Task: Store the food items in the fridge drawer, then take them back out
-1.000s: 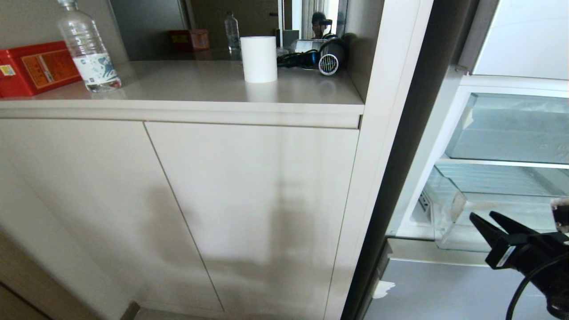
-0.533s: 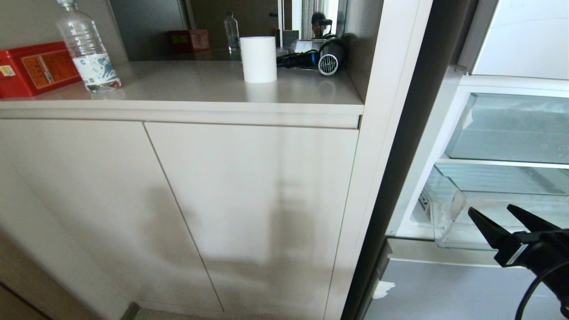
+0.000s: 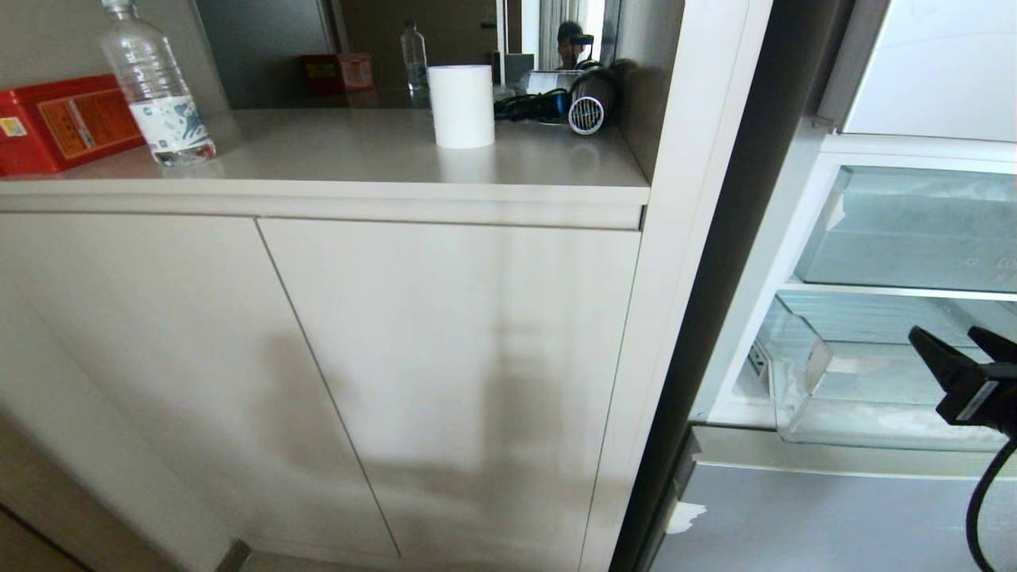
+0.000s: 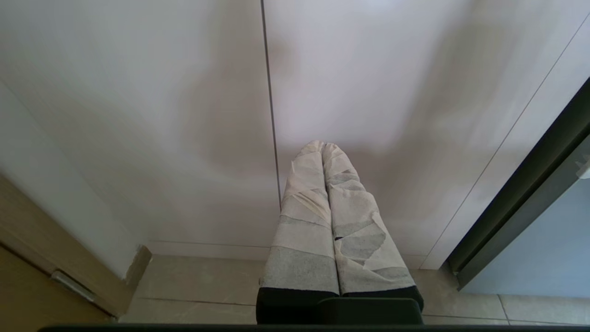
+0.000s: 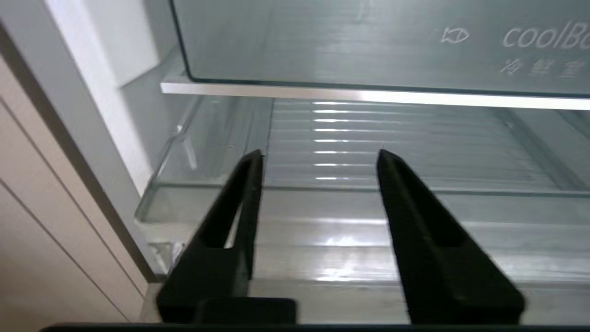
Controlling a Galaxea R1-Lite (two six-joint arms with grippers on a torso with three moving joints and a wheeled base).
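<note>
The fridge drawer (image 3: 858, 429) is a clear bin with a ribbed floor, low in the open fridge at the right of the head view. It stands pulled partway out, and the part of its floor that shows is bare. My right gripper (image 3: 945, 334) hovers in front of it, just above its frosted front lip (image 5: 322, 230). In the right wrist view this gripper (image 5: 319, 154) is open with nothing between its black fingers. No food items are in view. My left gripper (image 4: 322, 145), fingers wrapped in white tape, is shut and empty, pointing at the cabinet doors near the floor.
The clear coolBox bin (image 5: 368, 41) sits on the shelf directly above the drawer. A grey-blue door panel (image 3: 794, 516) lies below. To the left is a beige cabinet (image 3: 445, 357); its counter holds a water bottle (image 3: 155, 87), a red tin (image 3: 63, 119), a white cylinder (image 3: 462, 106) and a hair dryer (image 3: 584, 107).
My right gripper has risen from below the drawer's front lip to the level of its opening and shifted right. Its jaws spread wider, then narrowed somewhat. The left arm has not moved.
</note>
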